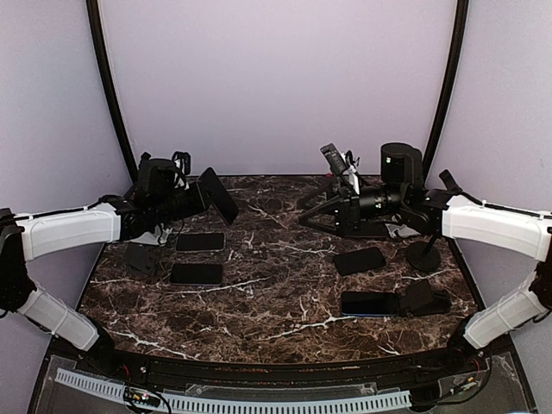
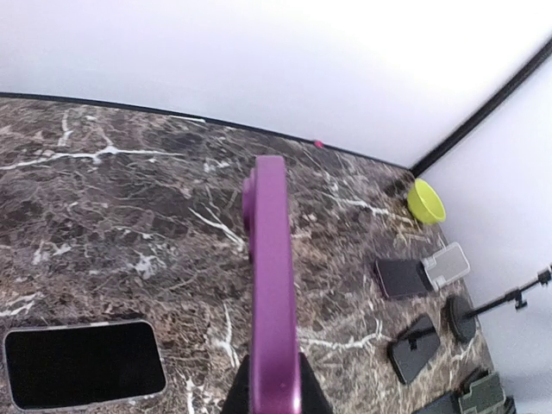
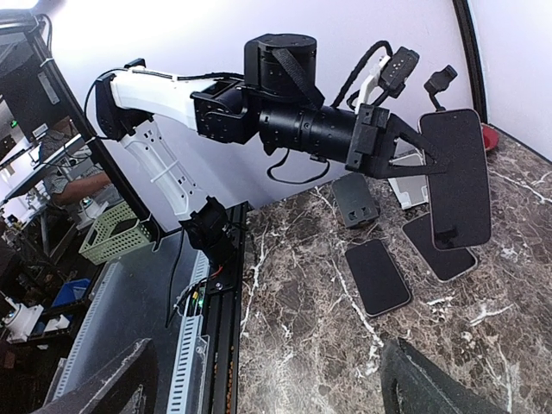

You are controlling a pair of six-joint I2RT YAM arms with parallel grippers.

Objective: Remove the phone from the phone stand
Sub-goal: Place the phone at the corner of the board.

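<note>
**A:** What is the left claw (image 1: pixel 205 197) doing?

**B:** It is clenched on the phone (image 3: pixel 461 147), one finger on each flat face. The phone hangs in the air and touches nothing else.

**A:** So which step is this?

**B:** I'd judge the lift-off done. The stand (image 3: pixel 354 201) sits bare below the claw, back toward its own arm and well apart from the phone. What remains is setting the phone down.

**A:** What does that call for?

**B:** Lower it to the table (image 1: pixel 276 285) under the claw, where two flat phones (image 1: pixel 200 241) lie near each other. Pick bare stone beside them, tip the phone flat, then let go (not before).

**A:** Which way is it pointing?

**B:** Its long axis runs across the claw's reach, roughly upright with a lean. The dark screen faces outward, toward the right claw (image 1: pixel 309 214). The claw's own camera sees it edge-on (just a purple strip).

**A:** And the right claw?

**B:** It is well across from the left one, with its fingers spread wide and nothing between them.
</note>
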